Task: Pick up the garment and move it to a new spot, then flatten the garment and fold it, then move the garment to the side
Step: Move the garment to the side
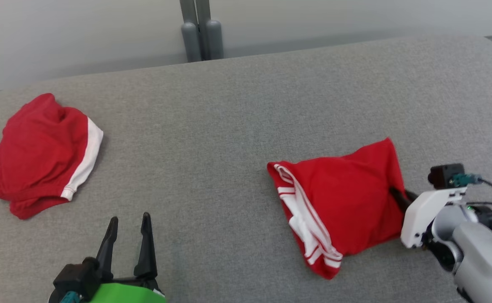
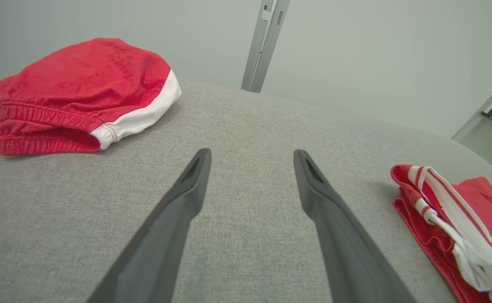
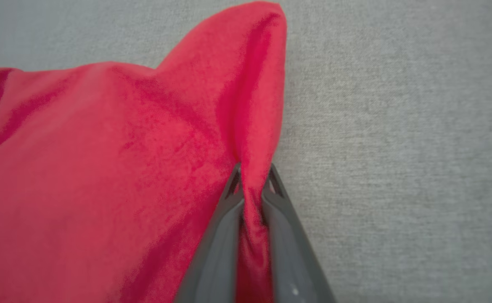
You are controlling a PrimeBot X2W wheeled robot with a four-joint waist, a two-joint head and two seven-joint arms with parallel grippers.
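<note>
right claw (image 3: pixel 252 181) pinched shut on a thin fold at the right edge of the garment (image 1: pixel 338 198), lying right of centre on the desk (image 1: pixel 229 105); left claw (image 1: pixel 129 225) wide open, empty; risk: thin pinch may slip on lift, dropping the cloth bunched.

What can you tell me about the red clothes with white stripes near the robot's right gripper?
The striped red garment looks like soft cloth, bunched, with white stripes along its left edge. It lies on the grey padded surface, on the robot's right. The right gripper pinches a fold at its right edge.
</note>
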